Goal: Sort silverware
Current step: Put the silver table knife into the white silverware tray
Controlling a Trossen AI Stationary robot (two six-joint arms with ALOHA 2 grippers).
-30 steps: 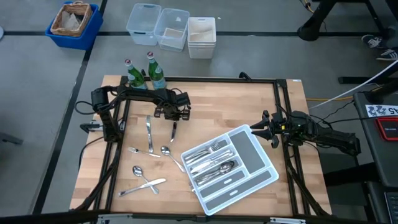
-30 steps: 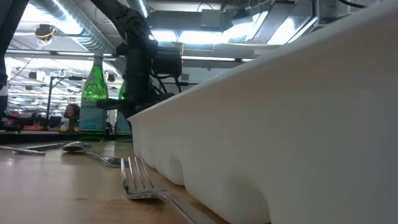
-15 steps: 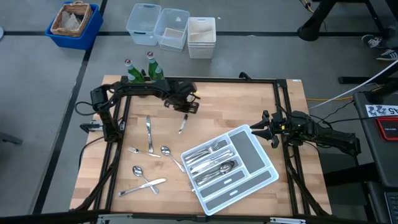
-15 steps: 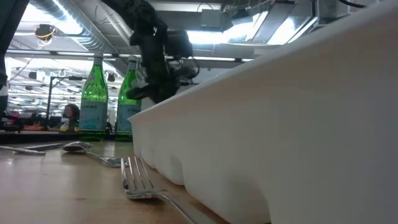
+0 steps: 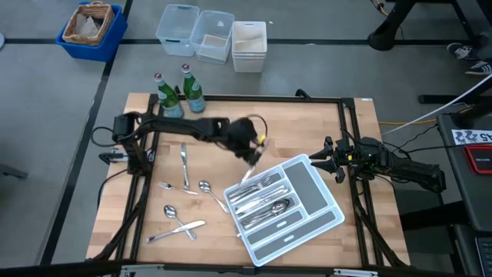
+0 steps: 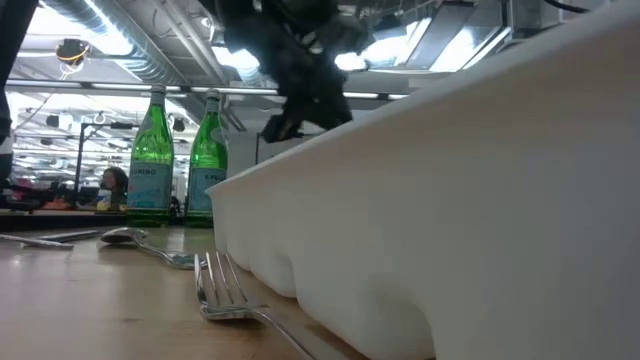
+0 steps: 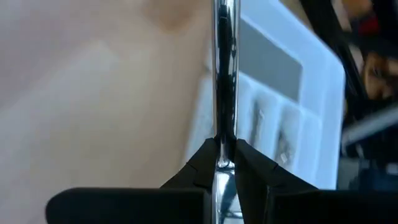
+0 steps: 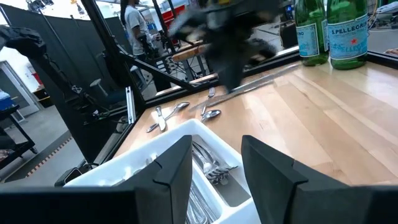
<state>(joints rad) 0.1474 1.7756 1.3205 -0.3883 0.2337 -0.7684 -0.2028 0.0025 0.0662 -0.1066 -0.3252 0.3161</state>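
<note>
I've got the left gripper out over the table near its centre, just beside the far-left corner of the white divided tray. Its jaws are clenched on a slim silver knife; the wrist cam shows the piece running straight out from between the fingers w/ the tray beyond it. The tray sits toward the table's near-right corner and already holds several forks and spoons in its left compartments. The loose silverware lies by the table's left edge and near-left corner: a knife, forks, spoons, some of it close to the tray. A fork lies just beside the tray wall in the low cam. Two green bottles stand at the far-left corner. The right gripper waits at the table's right edge, jaws released, nothing btw them.
</note>
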